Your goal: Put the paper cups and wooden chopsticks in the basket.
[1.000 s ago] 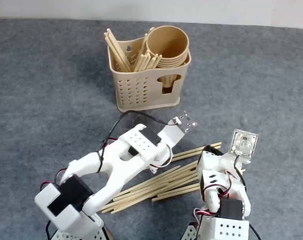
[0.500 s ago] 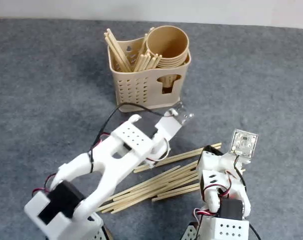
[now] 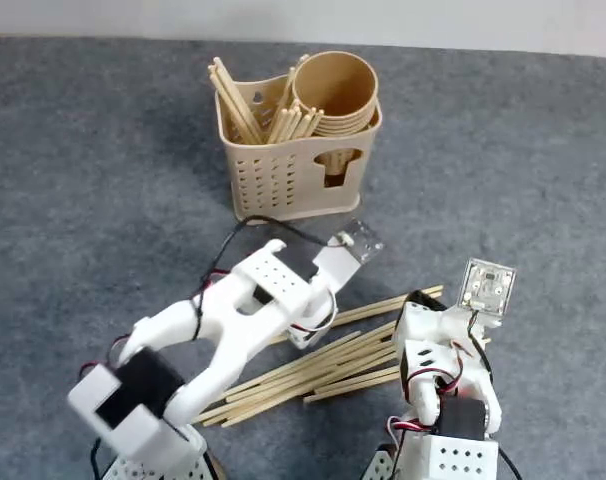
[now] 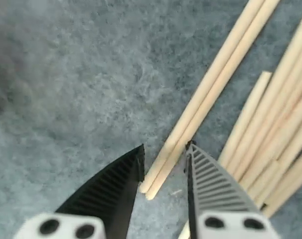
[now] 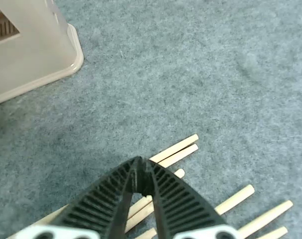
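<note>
Fuzzy grey mat [image 4: 66,74]: left claw [image 4: 165,147] parted astride round chopsticks [image 4: 211,84], right claw [image 5: 139,160] closed.

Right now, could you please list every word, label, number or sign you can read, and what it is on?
None can be read. The basket, paper cups, wooden chopsticks and grey mat carry no print; nor do the left gripper or right gripper.
Any marking on the wrist camera board is too small to read.

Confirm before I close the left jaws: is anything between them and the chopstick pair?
Nothing visible is. The open left jaws straddle the end of the two chopsticks, one jaw on each side, with no other thing in the gap.
</note>
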Motion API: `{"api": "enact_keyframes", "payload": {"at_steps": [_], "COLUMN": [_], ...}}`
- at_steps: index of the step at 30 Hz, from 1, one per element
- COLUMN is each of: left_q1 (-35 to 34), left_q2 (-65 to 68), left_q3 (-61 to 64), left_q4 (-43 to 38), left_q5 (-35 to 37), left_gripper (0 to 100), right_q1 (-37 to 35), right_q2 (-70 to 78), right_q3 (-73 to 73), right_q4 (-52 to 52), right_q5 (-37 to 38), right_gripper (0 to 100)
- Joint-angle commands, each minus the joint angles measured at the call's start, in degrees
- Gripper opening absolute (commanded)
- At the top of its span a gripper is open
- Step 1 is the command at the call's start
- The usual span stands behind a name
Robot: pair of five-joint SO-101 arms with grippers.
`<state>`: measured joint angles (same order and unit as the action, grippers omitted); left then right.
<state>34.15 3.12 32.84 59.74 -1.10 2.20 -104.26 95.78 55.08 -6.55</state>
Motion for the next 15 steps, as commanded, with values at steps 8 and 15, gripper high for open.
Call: {"api": "enact_keyframes", "payload": {"at_steps": [8, 15], "left_q1": [-1.0, -1.0], "left_q2": [4.0, -2.2], "left_q3": [-7.2, -5.8], "left_q4": [1.6, 4.0], "left_q5": [-0.4, -0.5], "left_gripper": [0, 1], "right_q1": [0.6, 0.6], "right_q2": [-1.0, -1.0], "right_q3": [7.9, 7.9], "right_q4": [-1.4, -1.4], "right_q5": [0.5, 0.5], "right_gripper": [0.5, 0.5]}}
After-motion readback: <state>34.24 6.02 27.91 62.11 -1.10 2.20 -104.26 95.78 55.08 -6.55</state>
